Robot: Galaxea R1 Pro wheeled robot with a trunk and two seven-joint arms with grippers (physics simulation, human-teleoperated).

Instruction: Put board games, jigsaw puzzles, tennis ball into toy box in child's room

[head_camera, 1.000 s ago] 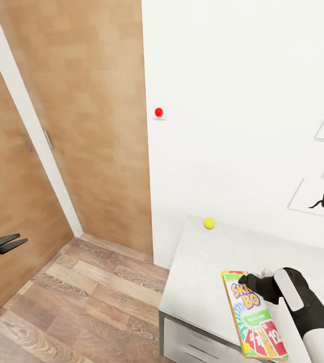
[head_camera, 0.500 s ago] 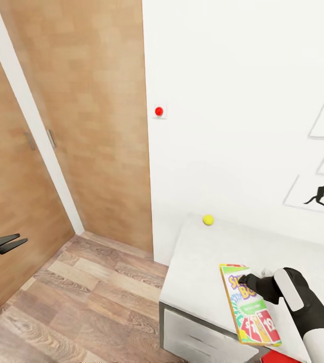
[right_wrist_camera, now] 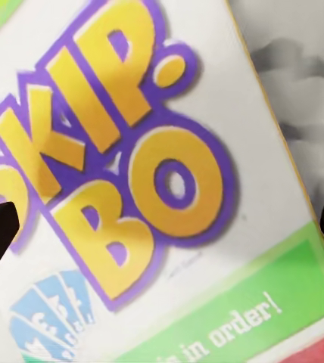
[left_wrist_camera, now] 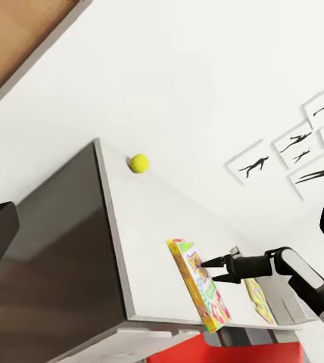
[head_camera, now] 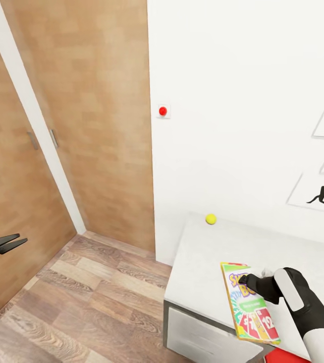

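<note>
The SKIP-BO board game (head_camera: 249, 302) lies at the table's (head_camera: 207, 257) front left corner, one end poking past the front edge. My right gripper (head_camera: 244, 281) is open right over its lettered end, and the right wrist view shows the box face (right_wrist_camera: 154, 174) between widely spread fingertips. From the left wrist view the box (left_wrist_camera: 200, 291) looks tilted beside the right gripper (left_wrist_camera: 216, 270). The tennis ball (head_camera: 211, 219) rests at the table's back left corner against the wall. My left gripper (head_camera: 3, 244) hangs open over the floor, far to the left.
A brown wooden door (head_camera: 96, 126) and wood-plank floor (head_camera: 96, 297) lie left of the table. A red knob (head_camera: 163, 111) and black silhouette posters (head_camera: 323, 194) hang on the white wall. Below the table's corner is a white drawer unit (head_camera: 197, 338), with something red (head_camera: 283, 358) beside it.
The whole view has shifted slightly, so the camera moved. The SKIP-BO box sticks out less past the table's front edge than a second ago. Both grippers keep their poses.
</note>
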